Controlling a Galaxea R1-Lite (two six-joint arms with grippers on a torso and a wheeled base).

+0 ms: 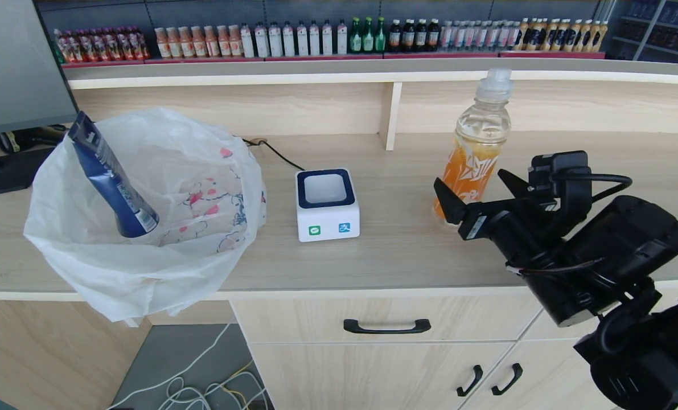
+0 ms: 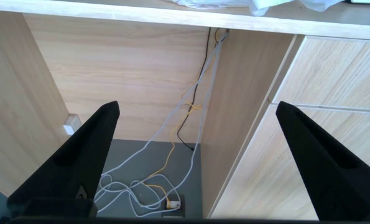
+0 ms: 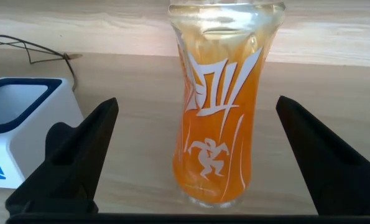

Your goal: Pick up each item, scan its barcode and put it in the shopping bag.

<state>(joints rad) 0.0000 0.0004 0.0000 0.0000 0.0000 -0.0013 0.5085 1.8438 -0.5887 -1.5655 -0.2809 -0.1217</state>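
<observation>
Where the wooden surface [image 1: 407, 250] spans the head view, a white shopping bag [image 1: 190, 171] is set open at its left end, with a blue packet [image 1: 114, 182] leaned tilted inside it. An orange drink bottle [image 1: 475, 154] is stood upright at the right, and a white barcode scanner [image 1: 327, 204] is placed between bag and bottle. The right gripper [image 3: 194, 109] is held level with the bottle's lower half, its fingers [image 3: 79, 155] spread wide to either side and clear of it. The left gripper [image 2: 197, 109], fingers likewise wide, is held below the surface, facing a cabinet recess [image 2: 129, 74] and floor cables [image 2: 141, 186].
</observation>
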